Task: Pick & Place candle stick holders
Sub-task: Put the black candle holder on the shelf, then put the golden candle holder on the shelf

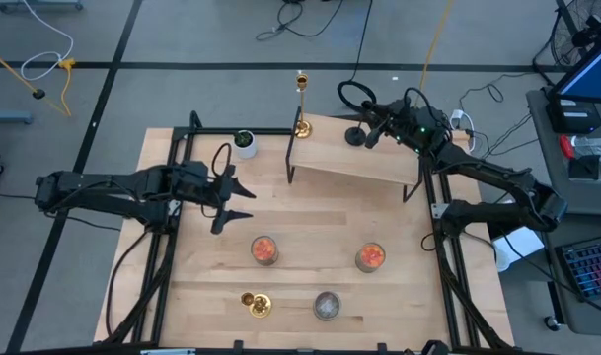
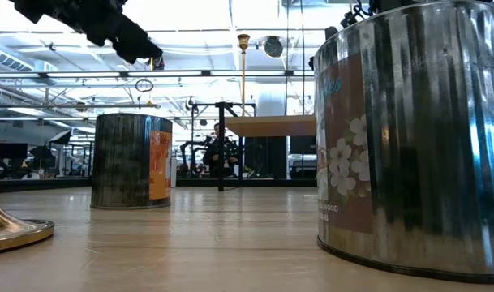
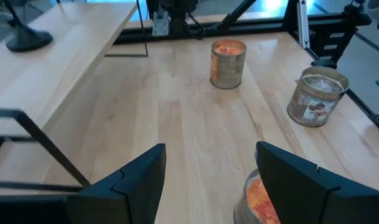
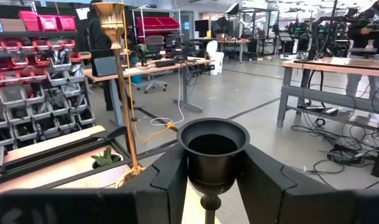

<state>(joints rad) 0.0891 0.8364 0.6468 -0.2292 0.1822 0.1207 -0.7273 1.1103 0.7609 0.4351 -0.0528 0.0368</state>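
Note:
A small black stemmed holder [image 1: 355,136] stands on the raised wooden shelf [image 1: 354,163] at the back, with my right gripper [image 1: 370,132] shut on its cup [image 4: 213,146]. A tall gold holder [image 1: 301,126] stands on the shelf's left end. A second gold holder [image 1: 257,304], two orange-red jars [image 1: 264,248] [image 1: 370,257] and a clear-grey jar [image 1: 327,306] stand on the table. My left gripper [image 1: 231,197] is open and empty above the table, just left of the nearer orange jar [image 3: 264,199]. My right gripper has the black holder's cup [image 4: 195,163] between its two fingers [image 4: 167,180], one on each side, below the rim. The fingers come about level from the table's right side. The holder is upright; its base [image 3: 28,40] rests on the shelf.
A small white cup with dark green inside [image 1: 244,141] stands at the back left of the table. The shelf's black legs [image 1: 291,158] stand mid-table. Bare wood lies between the shelf and the jars [image 1: 320,212]. Black frame rails run along both table sides.

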